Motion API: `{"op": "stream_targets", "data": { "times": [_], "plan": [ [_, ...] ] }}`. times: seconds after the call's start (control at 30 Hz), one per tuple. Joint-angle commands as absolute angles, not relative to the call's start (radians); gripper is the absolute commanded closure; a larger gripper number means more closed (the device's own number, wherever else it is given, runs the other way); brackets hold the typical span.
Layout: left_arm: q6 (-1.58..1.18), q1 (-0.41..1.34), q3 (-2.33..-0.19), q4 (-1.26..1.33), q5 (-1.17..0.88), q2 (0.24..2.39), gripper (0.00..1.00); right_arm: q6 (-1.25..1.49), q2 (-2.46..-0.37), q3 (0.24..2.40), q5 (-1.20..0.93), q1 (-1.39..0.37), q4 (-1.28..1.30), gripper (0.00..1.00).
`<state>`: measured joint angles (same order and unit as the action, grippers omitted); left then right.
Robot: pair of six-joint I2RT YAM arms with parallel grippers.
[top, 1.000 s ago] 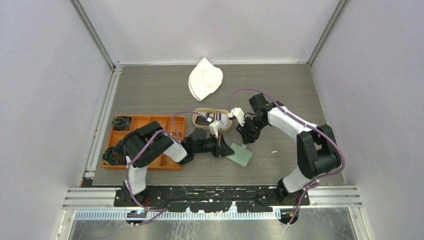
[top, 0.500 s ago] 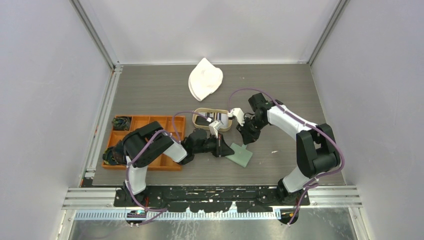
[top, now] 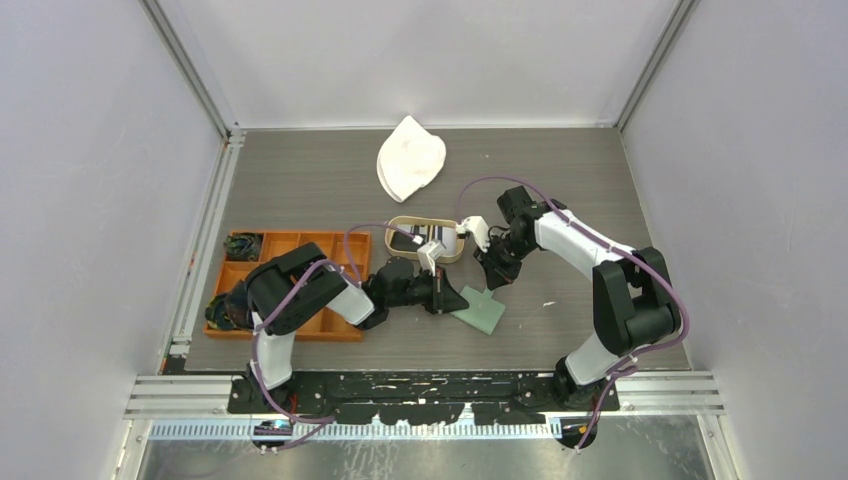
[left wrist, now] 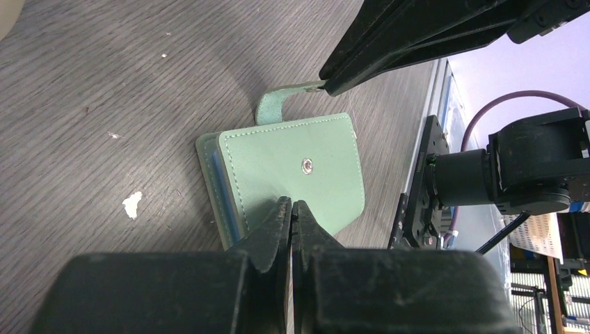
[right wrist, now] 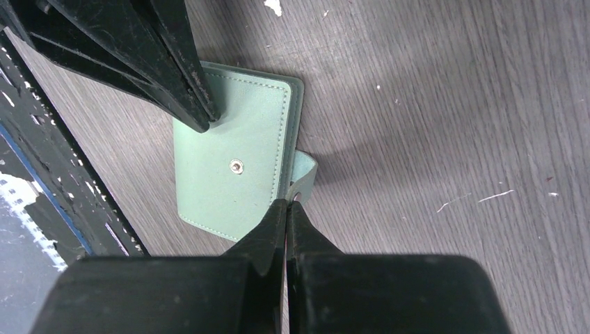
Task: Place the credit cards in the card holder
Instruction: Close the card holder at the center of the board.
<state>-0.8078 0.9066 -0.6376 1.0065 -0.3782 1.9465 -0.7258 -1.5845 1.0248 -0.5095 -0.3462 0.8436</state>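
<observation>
The sage-green card holder (top: 481,311) lies closed on the table, snap stud up; it also shows in the left wrist view (left wrist: 299,174) and the right wrist view (right wrist: 229,167). My left gripper (left wrist: 291,207) is shut, its tips resting on the holder's left part. My right gripper (right wrist: 286,205) is shut on the holder's snap tab (right wrist: 305,170), which curls up off the table. Black and white credit cards (top: 430,237) lie in the oval tan wooden tray (top: 398,226) just behind both grippers.
An orange compartmented tray (top: 290,250) holds dark bundles (top: 243,244) at the left. A white cloth (top: 410,160) lies at the back. Small white crumbs (left wrist: 131,204) dot the table beside the holder.
</observation>
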Motion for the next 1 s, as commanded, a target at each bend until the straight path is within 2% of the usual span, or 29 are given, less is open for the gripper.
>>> {"op": "stream_targets", "data": {
  "times": [0.0,0.4,0.97],
  "plan": [
    [-0.812,0.906,-0.621,1.001,-0.355,1.960,0.99,-0.708,-1.585,1.063,-0.523,-0.351,0.842,0.99],
    [-0.980,0.909,-0.553,1.095,-0.266,1.950,1.00,-0.680,-1.454,0.990,-0.525,-0.382,0.677,0.99],
    [-1.035,0.929,-0.558,1.121,-0.244,1.961,1.00,-0.810,-1.505,0.954,-0.507,-0.483,0.748,0.99]
  ]
}}
